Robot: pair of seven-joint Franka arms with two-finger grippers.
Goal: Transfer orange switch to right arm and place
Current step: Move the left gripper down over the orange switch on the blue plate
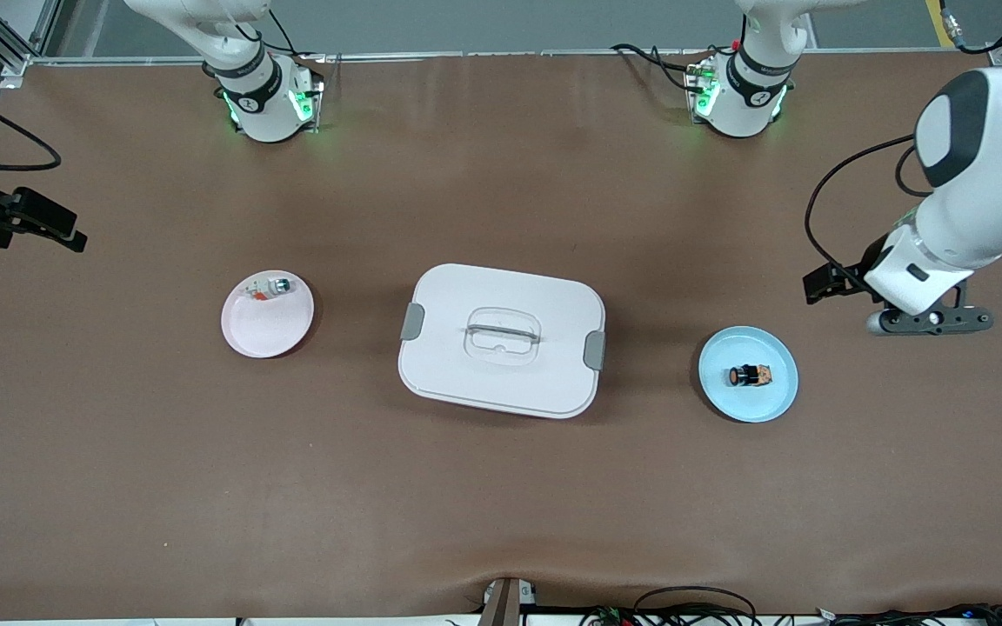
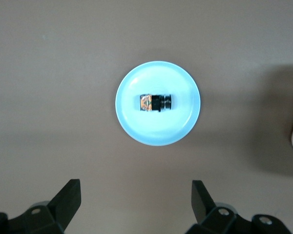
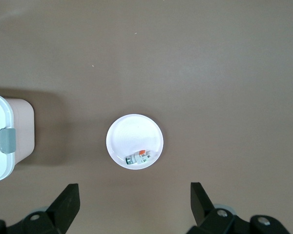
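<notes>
The orange switch [image 1: 750, 376] lies on its side in the middle of a light blue plate [image 1: 781, 398], toward the left arm's end of the table. In the left wrist view the switch [image 2: 155, 103] and the blue plate [image 2: 132, 123] sit ahead of my left gripper [image 2: 135, 187], which is open and empty. In the front view the left gripper [image 1: 927, 320] hangs over bare table beside the blue plate. My right gripper [image 3: 135, 191] is open and empty, high over the table by a pink plate [image 3: 132, 130].
A white lidded box [image 1: 501, 339] with grey latches stands mid-table between the plates. The pink plate [image 1: 266, 335] holds a small white, green-tipped part [image 1: 270, 287]. The black thing with a cable [image 1: 27, 222] at the table's right-arm end is my right gripper.
</notes>
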